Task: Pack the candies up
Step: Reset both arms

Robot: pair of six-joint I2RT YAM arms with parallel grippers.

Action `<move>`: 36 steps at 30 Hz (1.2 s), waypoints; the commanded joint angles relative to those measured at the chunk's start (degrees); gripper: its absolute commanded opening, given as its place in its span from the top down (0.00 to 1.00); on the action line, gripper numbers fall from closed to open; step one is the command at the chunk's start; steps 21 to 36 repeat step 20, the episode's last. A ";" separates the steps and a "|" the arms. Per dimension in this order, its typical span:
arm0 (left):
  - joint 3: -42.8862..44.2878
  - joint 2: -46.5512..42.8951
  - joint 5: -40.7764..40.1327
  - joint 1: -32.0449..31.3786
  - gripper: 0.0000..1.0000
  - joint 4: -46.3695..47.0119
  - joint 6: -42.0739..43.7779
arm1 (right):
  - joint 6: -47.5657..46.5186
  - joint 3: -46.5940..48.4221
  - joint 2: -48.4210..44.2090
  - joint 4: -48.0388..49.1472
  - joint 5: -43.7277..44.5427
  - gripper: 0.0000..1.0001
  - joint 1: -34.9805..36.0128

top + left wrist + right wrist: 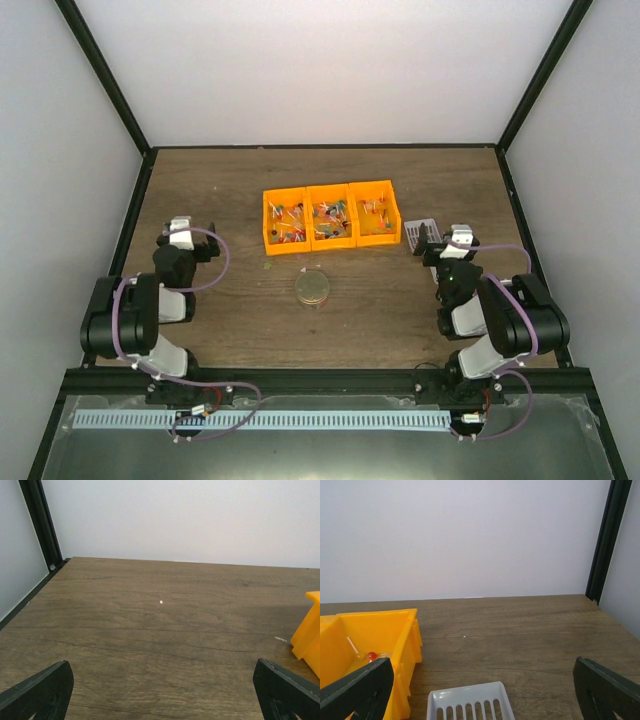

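**Inspector:** The location of the candies is to be stated.

**Clerk:** The candies (290,225) are found loose in three orange bins. The bins are set in a touching row at the middle of the table (230,330), toward its far side: left bin (266,220), middle bin (330,188), right bin (397,215). Mixed colours are seen in all three. No candy is gripped by either arm.

**Inspector:** The grippers are to be reported.

**Clerk:** The left gripper (160,695) is seen with its fingers spread wide over bare wood, well to the left of the row. Only a corner of the left bin is caught at the right edge of its wrist view. The right gripper (480,692) is likewise spread wide, just to the right of the right bin.

**Inspector:** Other items and obstructions?

**Clerk:** A white slotted scoop (469,702) is lying flat on the table, low between the right fingers and beside the right bin. A clear gap is seen on each side of it, so it is not gripped. A round gold lid (312,288) is placed in front of the middle bin, apart from it and between the two arms. The table is enclosed by black frame posts (108,85) and white walls, all well apart from the bins. A speck is noted in front of the left bin, too small to be identified.
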 commanded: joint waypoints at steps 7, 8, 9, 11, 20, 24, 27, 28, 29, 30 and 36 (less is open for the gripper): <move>2.20 2.78 -1.78 -2.35 0.00 4.12 1.47 | 0.63 1.93 0.15 -0.85 3.93 0.00 -0.48; 2.17 2.70 -1.72 -2.33 0.00 4.05 1.42 | 0.65 1.95 0.15 -0.94 3.94 0.00 -0.48; 2.17 2.84 -1.79 -2.35 0.00 4.11 1.52 | 0.61 2.07 0.20 -0.99 4.00 0.00 -0.48; 2.25 2.76 -1.81 -2.48 0.00 3.97 1.59 | 0.72 2.37 0.23 -1.63 4.14 0.00 -0.48; 2.80 2.81 -2.95 -3.40 0.00 2.96 2.32 | 0.83 2.92 0.41 -2.43 4.46 0.00 -0.48; 2.80 2.81 -2.95 -3.40 0.00 2.96 2.32 | 0.83 2.92 0.41 -2.43 4.46 0.00 -0.48; 2.80 2.81 -2.95 -3.40 0.00 2.96 2.32 | 0.83 2.92 0.41 -2.43 4.46 0.00 -0.48; 2.80 2.81 -2.95 -3.40 0.00 2.96 2.32 | 0.83 2.92 0.41 -2.43 4.46 0.00 -0.48; 2.80 2.81 -2.95 -3.40 0.00 2.96 2.32 | 0.83 2.92 0.41 -2.43 4.46 0.00 -0.48; 2.80 2.81 -2.95 -3.40 0.00 2.96 2.32 | 0.83 2.92 0.41 -2.43 4.46 0.00 -0.48; 2.80 2.81 -2.95 -3.40 0.00 2.96 2.32 | 0.83 2.92 0.41 -2.43 4.46 0.00 -0.48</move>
